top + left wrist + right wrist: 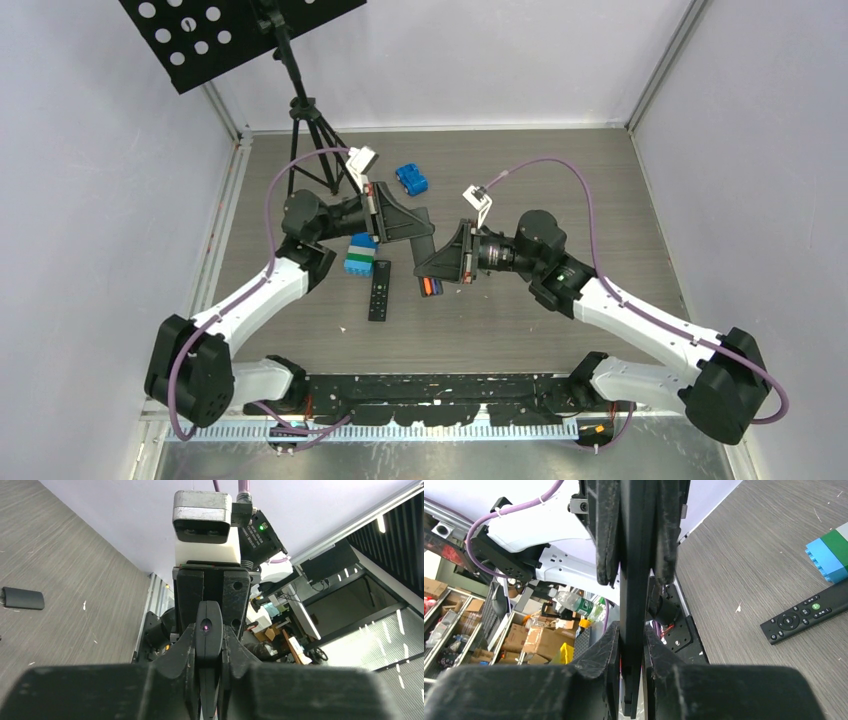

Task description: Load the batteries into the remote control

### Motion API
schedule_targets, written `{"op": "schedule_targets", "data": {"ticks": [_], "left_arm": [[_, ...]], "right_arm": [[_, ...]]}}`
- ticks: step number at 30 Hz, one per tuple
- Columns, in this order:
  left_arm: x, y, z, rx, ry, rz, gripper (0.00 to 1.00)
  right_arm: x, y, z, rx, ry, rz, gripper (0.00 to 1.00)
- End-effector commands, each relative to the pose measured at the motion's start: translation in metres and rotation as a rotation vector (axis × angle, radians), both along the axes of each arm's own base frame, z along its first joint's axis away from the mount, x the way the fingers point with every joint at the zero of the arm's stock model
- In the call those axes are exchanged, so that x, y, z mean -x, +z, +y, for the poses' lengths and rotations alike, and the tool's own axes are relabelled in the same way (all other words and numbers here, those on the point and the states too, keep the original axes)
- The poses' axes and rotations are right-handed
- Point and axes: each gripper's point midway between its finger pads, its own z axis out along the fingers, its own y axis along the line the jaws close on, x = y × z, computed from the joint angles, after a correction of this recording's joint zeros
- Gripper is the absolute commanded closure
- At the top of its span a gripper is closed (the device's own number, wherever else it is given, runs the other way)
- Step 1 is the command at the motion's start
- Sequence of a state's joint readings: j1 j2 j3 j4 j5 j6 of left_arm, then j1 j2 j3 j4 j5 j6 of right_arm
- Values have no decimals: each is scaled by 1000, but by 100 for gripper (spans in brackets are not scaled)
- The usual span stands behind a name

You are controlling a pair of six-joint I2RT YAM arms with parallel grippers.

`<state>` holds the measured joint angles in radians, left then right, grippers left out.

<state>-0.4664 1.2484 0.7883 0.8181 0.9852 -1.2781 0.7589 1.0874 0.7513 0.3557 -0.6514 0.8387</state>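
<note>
A slim black remote control (425, 254) hangs in the air between my two grippers. My left gripper (428, 240) is shut on its end with the small purple-lit lens (207, 622). My right gripper (422, 270) is shut on the other end (636, 580). In the right wrist view the left gripper's fingers (606, 540) clamp the bar from above. Orange and blue-purple batteries (431, 287) lie side by side just below my right gripper. I cannot tell whether they touch the table. No green battery shows.
A second black remote (380, 290) with buttons up lies on the table, also in the right wrist view (806, 617). A blue-green block (360, 253) and a blue toy car (411, 180) sit behind it. A tripod stand (310, 130) is back left. A small black piece (20, 597) lies on the table.
</note>
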Motion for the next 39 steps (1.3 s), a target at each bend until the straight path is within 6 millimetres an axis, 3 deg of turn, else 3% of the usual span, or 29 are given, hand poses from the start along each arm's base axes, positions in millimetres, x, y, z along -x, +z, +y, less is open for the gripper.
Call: {"op": "schedule_targets", "data": {"ticks": [1, 3, 5, 7, 11, 14, 16, 19, 21, 24, 30, 39], "left_arm": [[10, 5, 5, -18, -9, -75, 100], [0, -3, 6, -56, 53, -64, 100], [-25, -16, 12, -126, 193, -20, 100], [-51, -39, 26, -235, 359, 40, 100], [-84, -88, 65, -450, 627, 149, 100], [-93, -106, 81, -505, 719, 178, 100], [-93, -109, 81, -502, 717, 174, 100], [-90, -110, 79, -503, 691, 159, 100], [-88, -109, 78, -505, 679, 149, 100], [-84, -110, 76, -509, 657, 142, 100], [-78, -114, 69, -499, 596, 153, 100], [-76, -114, 63, -477, 559, 154, 100]], "right_arm": [[1, 23, 3, -23, 40, -64, 94], [-8, 18, 1, 7, 1, -57, 65], [-19, 9, -6, 62, -67, -59, 28], [-30, -3, -20, 153, -150, -74, 20], [-58, -16, -58, 272, -358, -30, 19], [-87, -39, -95, 363, -538, 54, 19], [-107, -63, -125, 468, -698, 109, 19], [-132, -116, -182, 743, -954, 222, 18], [-134, -148, -214, 932, -1037, 296, 14], [-142, -178, -234, 1033, -1073, 337, 13], [-154, -227, -247, 1048, -1035, 449, 11], [-159, -262, -250, 1147, -947, 528, 10]]}}
